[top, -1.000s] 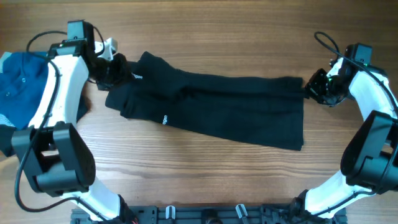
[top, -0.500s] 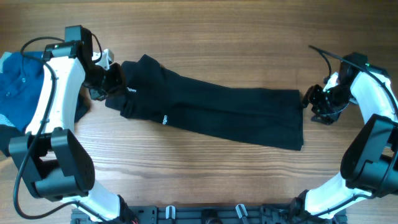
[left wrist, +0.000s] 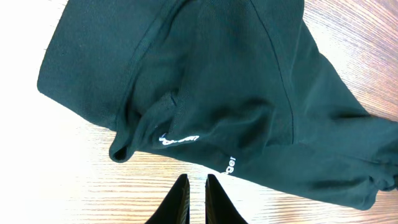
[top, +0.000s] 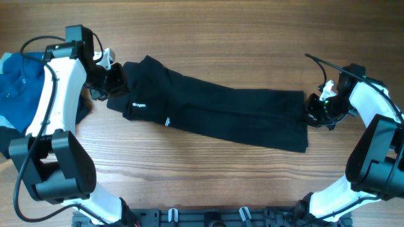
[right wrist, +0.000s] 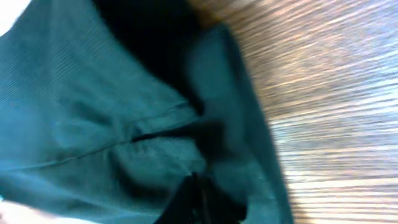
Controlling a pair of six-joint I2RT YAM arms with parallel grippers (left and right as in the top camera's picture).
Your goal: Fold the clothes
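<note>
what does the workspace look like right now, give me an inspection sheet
surface: wooden table, bare at the front
job's things: black shirt lying in a long folded strip; white logo print near its left end; blue polo bunched at the left edge
clutter: nothing seen
grippers: left claw nearly closed, empty, just off the shirt's edge; right claw at the shirt's right end, grip unclear
cables: black cable looping off the right arm
surroundings: black rail along the front edge

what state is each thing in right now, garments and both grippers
long black fabric shirt: folded into a narrow band, lying flat across the wooden table
blue fabric garment: crumpled at the table's left edge
left gripper: nearly shut, empty, just off the shirt's edge
right gripper: at the shirt's right end, grip unclear
</note>
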